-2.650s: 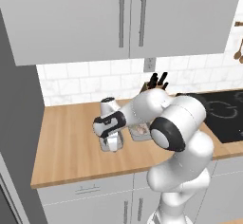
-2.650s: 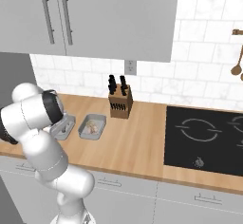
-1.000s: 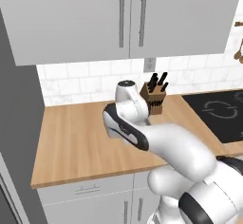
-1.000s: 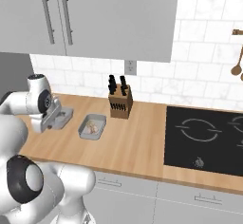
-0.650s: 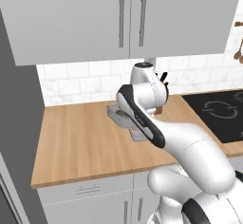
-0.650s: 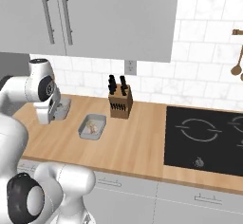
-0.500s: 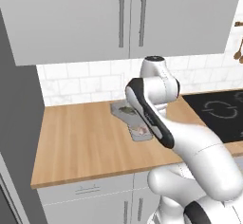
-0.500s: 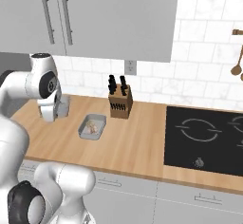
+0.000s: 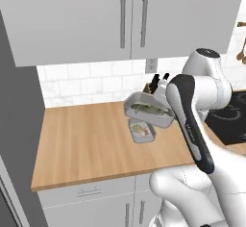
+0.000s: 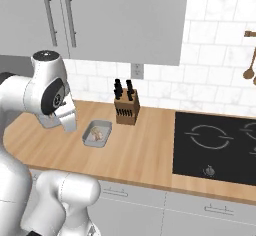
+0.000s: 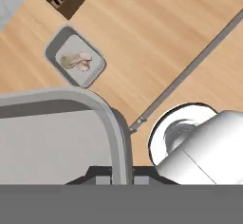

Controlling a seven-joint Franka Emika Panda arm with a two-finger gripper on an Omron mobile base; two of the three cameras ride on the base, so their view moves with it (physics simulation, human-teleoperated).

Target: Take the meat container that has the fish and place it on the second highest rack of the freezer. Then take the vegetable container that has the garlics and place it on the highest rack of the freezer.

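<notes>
The meat container point(image 9: 149, 110) is a grey tray with the olive-brown fish point(image 9: 146, 108) lying in it. It hangs tilted high above the counter, in front of my forearm. My gripper point(image 11: 115, 179) is shut on its rim point(image 11: 114, 133). The vegetable container point(image 9: 142, 131) with the pale garlics point(image 11: 76, 60) rests on the wooden counter directly below and in front of the held tray, and it also shows as the vegetable container point(image 10: 97, 133) beside my hand. The freezer point(image 9: 14, 125) is the dark grey wall at the far left.
A knife block point(image 10: 126, 108) stands against the tiled wall behind the trays. A black cooktop point(image 10: 220, 145) takes up the counter's right part. Grey wall cupboards point(image 9: 125, 19) hang overhead. Bare wooden counter point(image 9: 77, 139) stretches left toward the freezer.
My arm has swung to the right and lifted well up, carrying the fish tray from left of the garlic tray to a spot above it. The garlic tray has stayed put.
</notes>
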